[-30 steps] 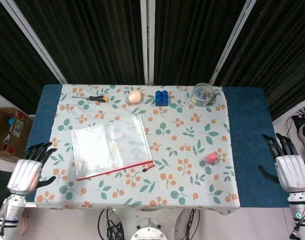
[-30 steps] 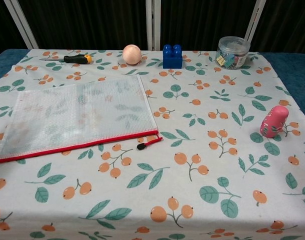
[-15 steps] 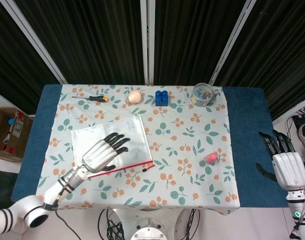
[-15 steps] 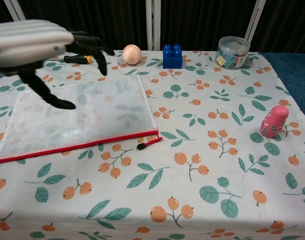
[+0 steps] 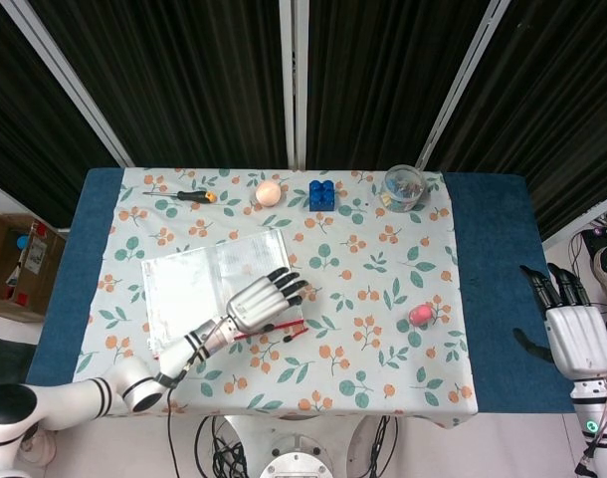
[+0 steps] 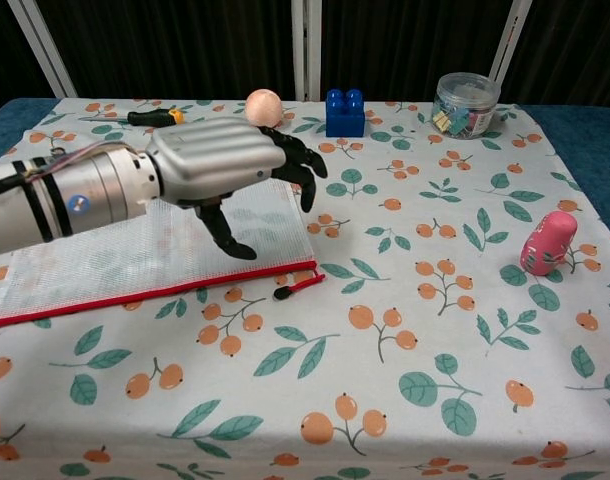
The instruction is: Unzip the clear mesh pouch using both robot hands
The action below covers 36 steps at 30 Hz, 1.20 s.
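1. Head view: mesh pouch (image 5: 199, 292) lies flat on the left half of the floral tablecloth (image 5: 383, 349), its red zipper edge (image 6: 135, 294) facing the robot, closed along its visible length.
2. Zipper pull (image 6: 297, 287), red with a black tip, lies on the cloth just off the pouch's near right corner.
3. Left hand (image 5: 264, 299) hovers over the pouch's right end, palm down, fingers spread and slightly curled, holding nothing. In the chest view the same hand (image 6: 230, 165) hangs above the pouch; whether a fingertip touches the mesh cannot be told.
4. Right hand (image 5: 574, 334) sits off the cloth at the far right, over the blue table edge (image 5: 503, 299), fingers extended and apart, empty.
5. Back row, left to right: screwdriver (image 5: 184, 196), peach-coloured ball (image 5: 269, 192), blue building block (image 5: 322, 194), clear jar (image 5: 404, 187) of coloured clips.
6. Pink figurine (image 5: 421, 315) stands on the right side of the cloth, well apart from the pouch.
7. Cardboard box (image 5: 13, 267) on the floor, left of the table.
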### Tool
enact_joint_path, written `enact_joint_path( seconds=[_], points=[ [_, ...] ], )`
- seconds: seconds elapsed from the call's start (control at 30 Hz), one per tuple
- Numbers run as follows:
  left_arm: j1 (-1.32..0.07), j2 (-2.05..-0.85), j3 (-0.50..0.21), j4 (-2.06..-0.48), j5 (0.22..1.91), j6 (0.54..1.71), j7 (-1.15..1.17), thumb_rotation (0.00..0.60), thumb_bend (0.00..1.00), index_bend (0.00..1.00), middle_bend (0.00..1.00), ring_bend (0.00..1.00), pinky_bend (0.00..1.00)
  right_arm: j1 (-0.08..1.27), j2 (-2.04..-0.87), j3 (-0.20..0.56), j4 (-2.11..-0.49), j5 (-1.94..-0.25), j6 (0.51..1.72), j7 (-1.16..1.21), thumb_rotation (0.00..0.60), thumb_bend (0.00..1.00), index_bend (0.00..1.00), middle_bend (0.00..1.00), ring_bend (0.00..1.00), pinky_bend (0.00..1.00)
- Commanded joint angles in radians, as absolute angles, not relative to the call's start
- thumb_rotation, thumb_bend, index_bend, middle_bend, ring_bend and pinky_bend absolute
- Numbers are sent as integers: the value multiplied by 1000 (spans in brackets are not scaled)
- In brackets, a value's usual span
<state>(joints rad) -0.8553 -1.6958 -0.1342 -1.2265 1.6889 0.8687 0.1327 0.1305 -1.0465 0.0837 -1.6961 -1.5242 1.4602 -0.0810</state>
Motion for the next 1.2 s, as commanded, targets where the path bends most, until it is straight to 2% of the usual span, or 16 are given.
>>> enact_joint_path(
  seconds=[0.03, 0.53, 0.73, 1.2],
  points=[
    [-882, -1740, -115, -1179, 1698, 875, 108, 600, 126, 354, 144, 103, 156, 130, -1049, 83, -1695, -1524, 1460, -82, 600, 123, 63, 149, 12, 88],
    [-925, -1847, -74, -1031, 1679, 897, 86, 600, 126, 355, 144, 103, 155, 127, -1053, 76, -1682, -1527, 1462, -71, 600, 123, 63, 149, 12, 88],
    [-942, -1867, -69, -1010, 1655, 868, 102, 600, 125, 364, 145, 103, 155, 121, -1054, 74, -1677, -1526, 1468, -63, 600, 124, 63, 149, 12, 88],
    [-966, -1819, -63, -1170, 1595, 802, 146, 600, 125, 423, 145, 103, 155, 118, -1058, 71, -1660, -1523, 1466, -45, 600, 123, 63, 149, 12, 88]
  ],
)
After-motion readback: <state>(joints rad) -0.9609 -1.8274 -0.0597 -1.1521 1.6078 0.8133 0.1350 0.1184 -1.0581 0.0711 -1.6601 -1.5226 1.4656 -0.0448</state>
